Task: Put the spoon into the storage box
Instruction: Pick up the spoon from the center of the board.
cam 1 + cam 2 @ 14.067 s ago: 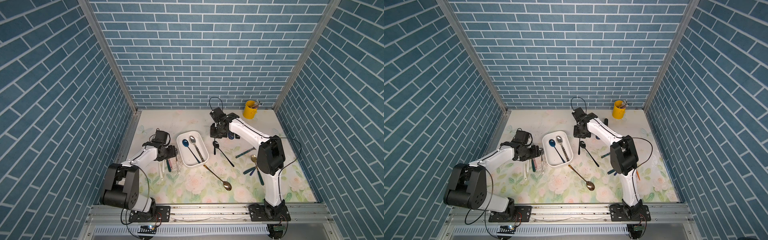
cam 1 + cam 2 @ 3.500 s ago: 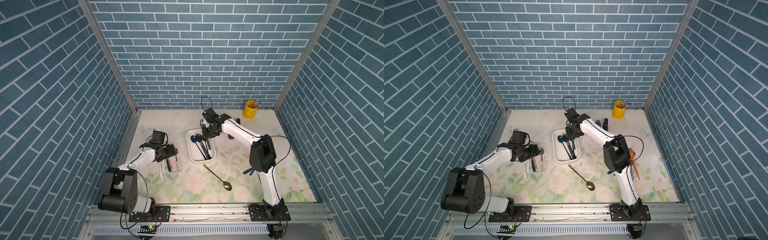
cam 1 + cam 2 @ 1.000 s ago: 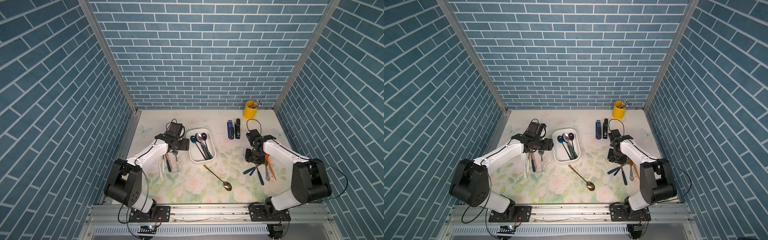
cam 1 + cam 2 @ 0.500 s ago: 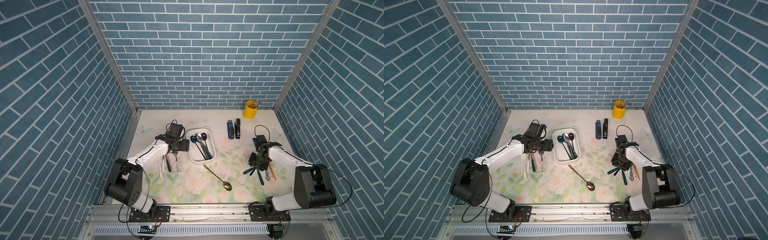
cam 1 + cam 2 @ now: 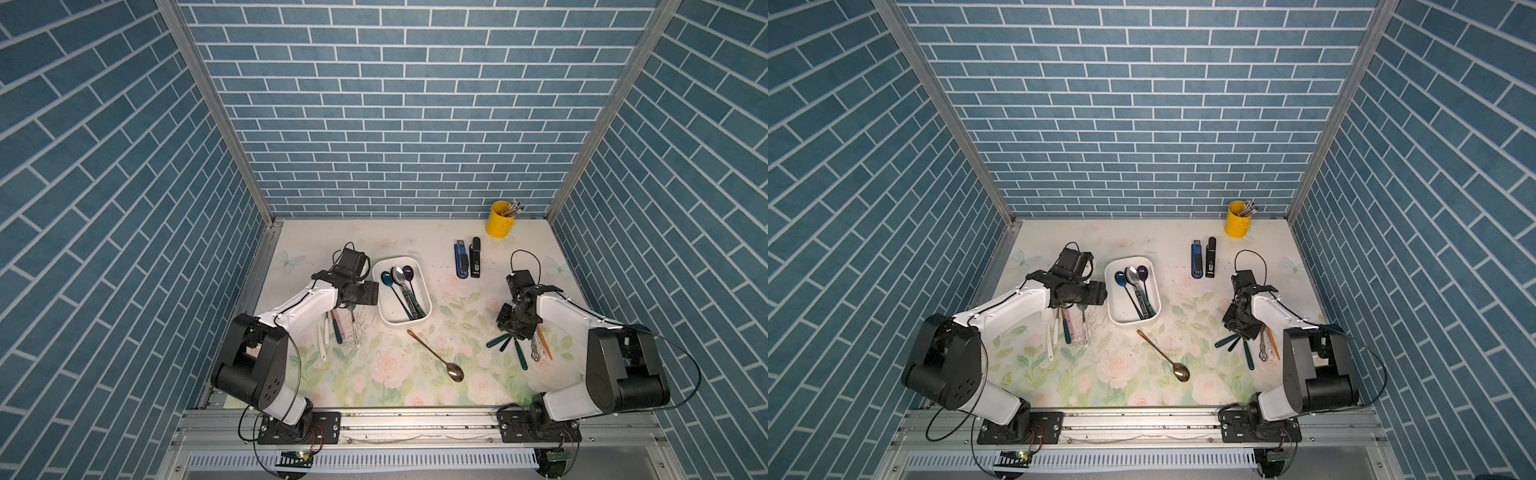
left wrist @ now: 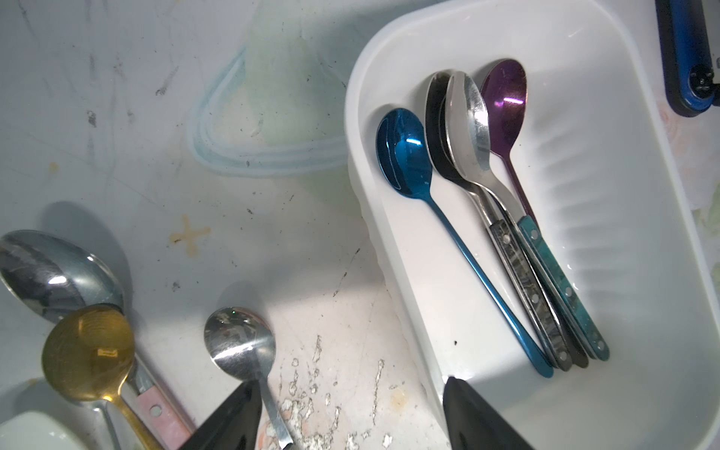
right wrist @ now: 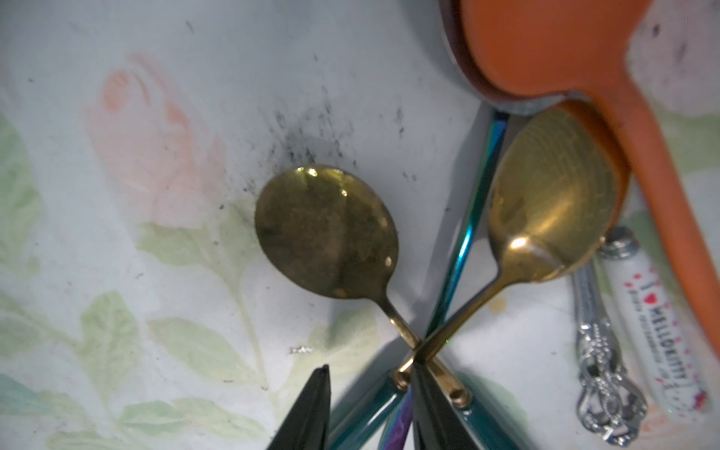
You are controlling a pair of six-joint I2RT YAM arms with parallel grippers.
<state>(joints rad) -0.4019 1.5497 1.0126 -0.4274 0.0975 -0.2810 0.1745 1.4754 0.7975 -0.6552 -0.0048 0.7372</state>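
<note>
The storage box (image 5: 424, 291) (image 5: 1156, 286) is a shallow white tray left of centre, holding a blue, a silver and a purple spoon (image 6: 405, 156). My left gripper (image 6: 350, 405) (image 5: 365, 293) is open at the box's left side. One of its fingers is over the box rim and the other is by a small silver spoon (image 6: 237, 343). My right gripper (image 7: 370, 385) (image 5: 515, 328) is low over a pile of cutlery at the right. It is open, and the teal handle of a gold-bowled spoon (image 7: 327, 233) lies between its fingers. A second gold-bowled spoon (image 7: 553, 202) crosses that one.
A long gold spoon (image 5: 436, 357) lies alone near the front centre. An orange utensil (image 7: 545, 46), an ornate silver handle (image 7: 600, 350) and a white handle (image 7: 654, 323) crowd the right pile. More cutlery (image 5: 336, 328) lies under my left arm. A yellow cup (image 5: 498, 219) and two staplers (image 5: 460, 259) stand at the back.
My right arm has moved toward the front and come down onto the cutlery pile at the right, and its jaws have opened wider. The left arm has moved a short way and risen a little.
</note>
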